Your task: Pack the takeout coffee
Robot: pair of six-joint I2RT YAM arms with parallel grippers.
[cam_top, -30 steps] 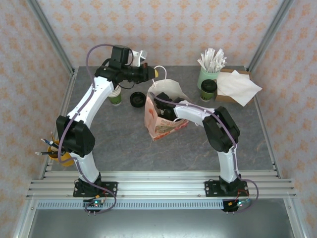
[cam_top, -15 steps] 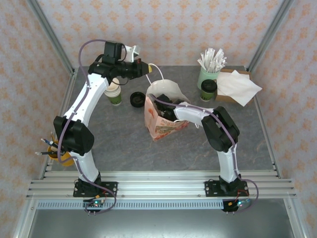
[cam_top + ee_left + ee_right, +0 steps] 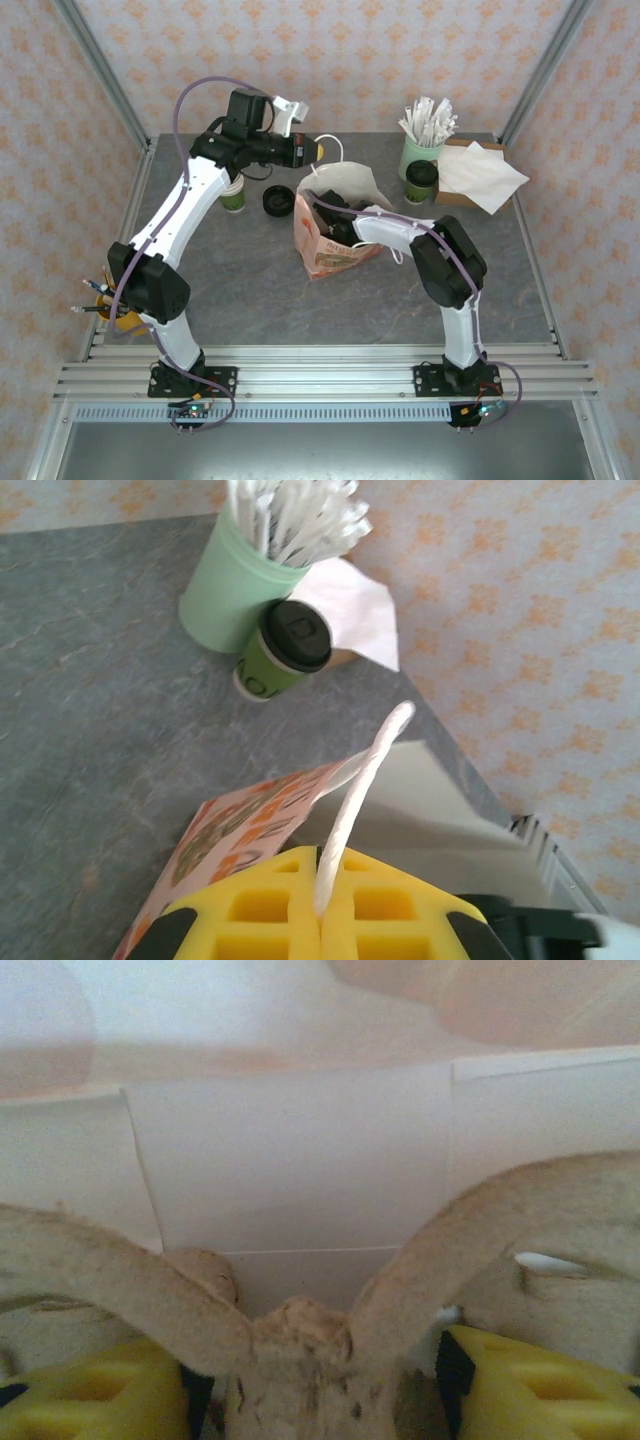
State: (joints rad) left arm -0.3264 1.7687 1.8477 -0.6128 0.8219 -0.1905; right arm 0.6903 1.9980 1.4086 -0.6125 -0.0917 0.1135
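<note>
Left tool (image 3: 320, 890) shifted, clenched on bag handle (image 3: 365, 770), right tool (image 3: 300, 1370) parted, grey table (image 3: 250, 290), patterned walls (image 3: 330, 60)

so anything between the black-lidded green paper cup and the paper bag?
Yes: the right claw sits in the mouth of the pink printed paper bag. Nothing else visible between bag and black-lidded green paper cup.

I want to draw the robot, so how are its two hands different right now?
The left gripper is pinched shut on the white handle of the paper bag, while the right gripper has its fingers spread wide apart. The left gripper is outside the bag, holding it by that handle; the right gripper is down inside the bag. Both have yellow fingers.
</note>
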